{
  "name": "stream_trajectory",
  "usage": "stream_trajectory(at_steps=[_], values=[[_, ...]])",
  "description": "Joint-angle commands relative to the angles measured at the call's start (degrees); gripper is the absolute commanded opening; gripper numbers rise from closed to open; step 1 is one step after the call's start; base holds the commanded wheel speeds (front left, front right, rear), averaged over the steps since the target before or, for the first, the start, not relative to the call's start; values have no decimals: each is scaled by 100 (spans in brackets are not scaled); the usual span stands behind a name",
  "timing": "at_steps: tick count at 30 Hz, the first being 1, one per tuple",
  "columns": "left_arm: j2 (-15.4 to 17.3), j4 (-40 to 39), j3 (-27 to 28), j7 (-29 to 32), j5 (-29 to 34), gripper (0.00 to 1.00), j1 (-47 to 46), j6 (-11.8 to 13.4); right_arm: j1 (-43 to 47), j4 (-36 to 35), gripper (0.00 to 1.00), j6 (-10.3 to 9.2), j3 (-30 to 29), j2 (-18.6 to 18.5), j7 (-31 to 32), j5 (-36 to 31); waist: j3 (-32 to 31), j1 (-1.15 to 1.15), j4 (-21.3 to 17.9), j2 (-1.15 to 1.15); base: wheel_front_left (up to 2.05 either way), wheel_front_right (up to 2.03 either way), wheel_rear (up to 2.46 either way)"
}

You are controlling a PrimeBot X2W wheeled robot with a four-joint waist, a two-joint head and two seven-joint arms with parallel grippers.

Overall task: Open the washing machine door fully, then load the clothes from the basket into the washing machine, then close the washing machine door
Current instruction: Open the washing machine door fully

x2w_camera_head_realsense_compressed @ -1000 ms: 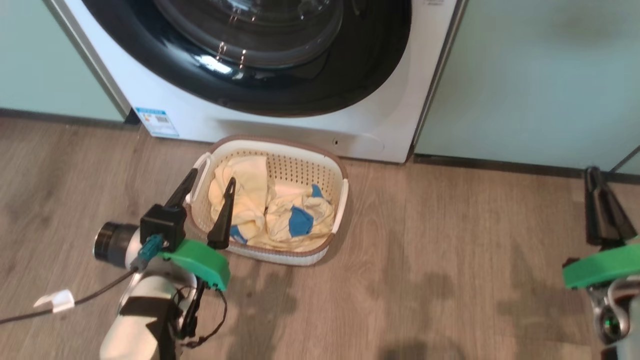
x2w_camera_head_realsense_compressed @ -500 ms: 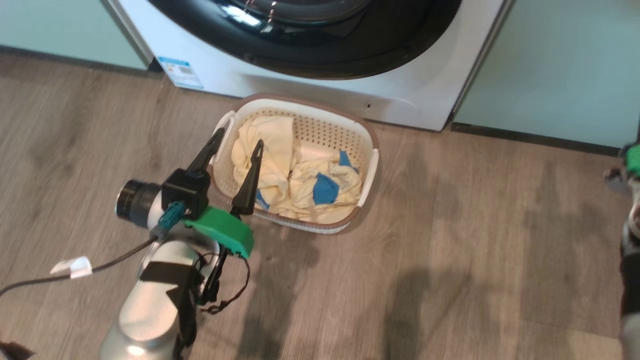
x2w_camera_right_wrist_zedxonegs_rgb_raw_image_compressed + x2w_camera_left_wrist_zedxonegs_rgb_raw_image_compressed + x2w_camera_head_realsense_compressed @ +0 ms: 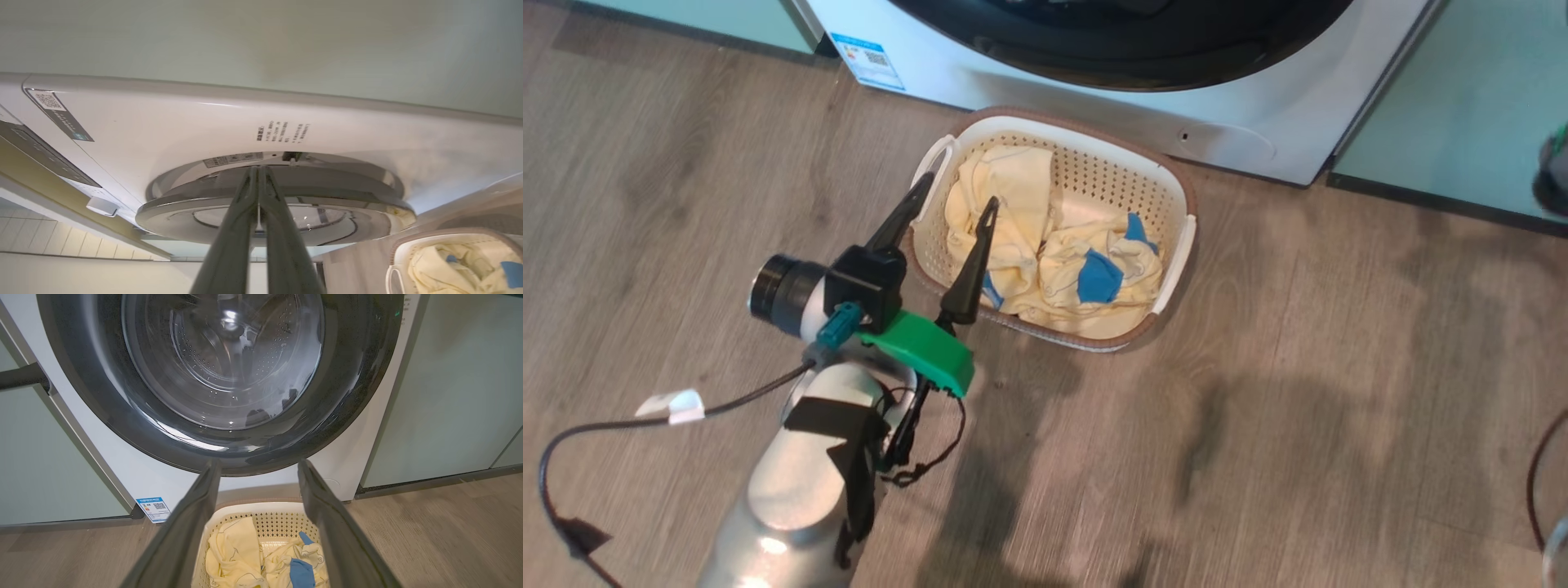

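Note:
The white washing machine (image 3: 1094, 114) stands at the top of the head view, and its door (image 3: 1143, 49) shows as a glossy black rim. In the right wrist view the door (image 3: 224, 367) stands ajar. On the floor before it sits the cream basket (image 3: 1176, 192) holding pale yellow clothes (image 3: 1013, 188) with blue patches. My left gripper (image 3: 956, 194) hangs open over the basket's left rim, nothing between its fingers. In the right wrist view my right gripper (image 3: 258, 168) is shut and empty, its tips close to the edge of the door (image 3: 184, 208).
Pale green cabinet panels (image 3: 1462, 98) flank the machine on both sides. A black cable (image 3: 605, 425) trails from my left arm over the wooden floor (image 3: 1298, 408). A blurred dark part of my right arm (image 3: 1553, 167) sits at the right edge.
The head camera has swung, so the basket and machine sit higher and further right. My right gripper has moved out of the lower right corner. The left gripper stays open by the basket.

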Motion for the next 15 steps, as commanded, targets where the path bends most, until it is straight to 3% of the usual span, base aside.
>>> stream_trajectory(at_steps=[1, 8, 15], values=[[84, -177, 163, -30, 24, 100, -208, 0, -502, -40, 0, -15, 88, 38, 164, 106, 62, -1, 52, 0, 0, 0, 0], [36, -190, 72, -30, -1, 100, -313, -13, -1652, 845, 0, -15, 312, 43, 635, 300, 247, -1, 228, 0, 0, 0, 0], [-5, -219, -5, -30, -44, 100, -405, 1, -2569, 1733, 0, -15, 538, 43, 714, 43, 422, -1, 379, 0, 0, 0, 0]])
